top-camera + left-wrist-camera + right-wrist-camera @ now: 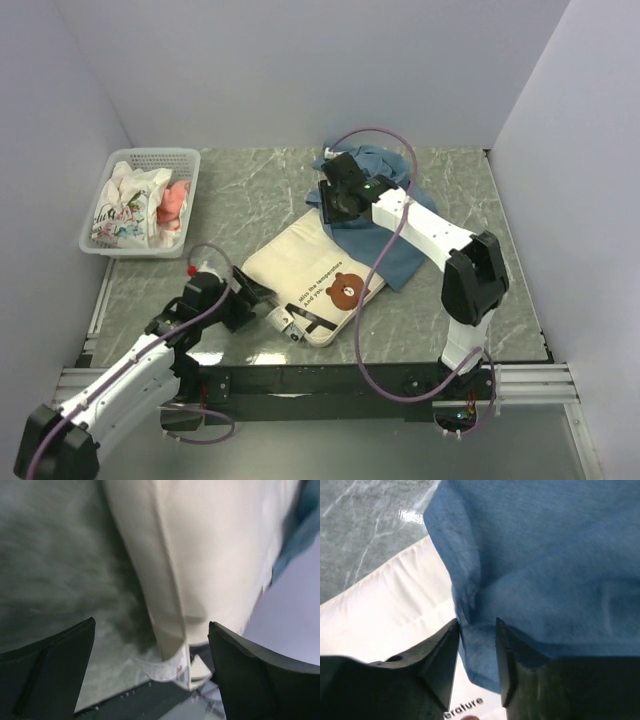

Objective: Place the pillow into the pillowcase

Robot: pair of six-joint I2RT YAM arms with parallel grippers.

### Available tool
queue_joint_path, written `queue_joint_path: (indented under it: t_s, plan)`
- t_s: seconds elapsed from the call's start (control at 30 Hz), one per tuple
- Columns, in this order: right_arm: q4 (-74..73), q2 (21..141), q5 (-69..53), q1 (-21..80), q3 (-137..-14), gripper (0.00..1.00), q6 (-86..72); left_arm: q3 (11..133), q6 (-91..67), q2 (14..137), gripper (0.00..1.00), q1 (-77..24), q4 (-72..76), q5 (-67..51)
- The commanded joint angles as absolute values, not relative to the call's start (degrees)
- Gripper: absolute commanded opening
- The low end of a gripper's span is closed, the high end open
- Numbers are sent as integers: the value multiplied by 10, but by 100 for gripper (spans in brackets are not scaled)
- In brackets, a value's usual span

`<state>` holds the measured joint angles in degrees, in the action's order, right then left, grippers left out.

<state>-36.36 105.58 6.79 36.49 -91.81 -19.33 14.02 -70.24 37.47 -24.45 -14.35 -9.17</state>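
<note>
Wrist views showed right jaws partly open around a pillowcase (545, 555) fold, left jaws wide and empty by the blurred pillow (215, 555) corner.

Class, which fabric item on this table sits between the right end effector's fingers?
The blue pillowcase; the cream bear pillow lies partly under it, and the white cloths are in the basket.

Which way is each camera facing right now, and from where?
Top external: above and behind, looking down on the table; left arm and right arm show.
Left wrist: on the left arm, facing the pillow corner; the left pincer shows, open.
Right wrist: on the right arm, facing the pillowcase edge; the right pincer flanks it.
Shared: all see the pillow.
</note>
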Motion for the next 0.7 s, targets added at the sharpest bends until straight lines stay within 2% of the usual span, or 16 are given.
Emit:
queue_joint_path:
  t_s: [0.0, 0.07, 0.27, 0.43, 0.53, 0.57, 0.63, 0.67]
  plan:
    - [-336, 988, 95, 367, -884, 55, -190, 130, -751, 405, 99, -355, 23, -77]
    - [-335, 967, 102, 367, -865, 65, -191, 126, -770, 438, 99, -383, 61, -59]
    - [-330, 884, 151, 367, -773, 84, -197, 93, -799, 554, 99, -417, 217, -41]
    - [-295, 784, 172, 367, -644, 85, -202, 144, -769, 656, 97, -411, 250, -4]
    - [-270, 752, 171, 368, -579, 86, -194, 201, -743, 686, 71, -385, 207, -3]
    - [-262, 748, 171, 367, -558, 86, -192, 216, -737, 686, 46, -375, 199, -6]
    - [-253, 744, 169, 368, -542, 86, -192, 222, -729, 682, 27, -348, 188, -12]
    - [-249, 746, 170, 367, -535, 87, -190, 228, -723, 679, 14, -340, 185, -25]
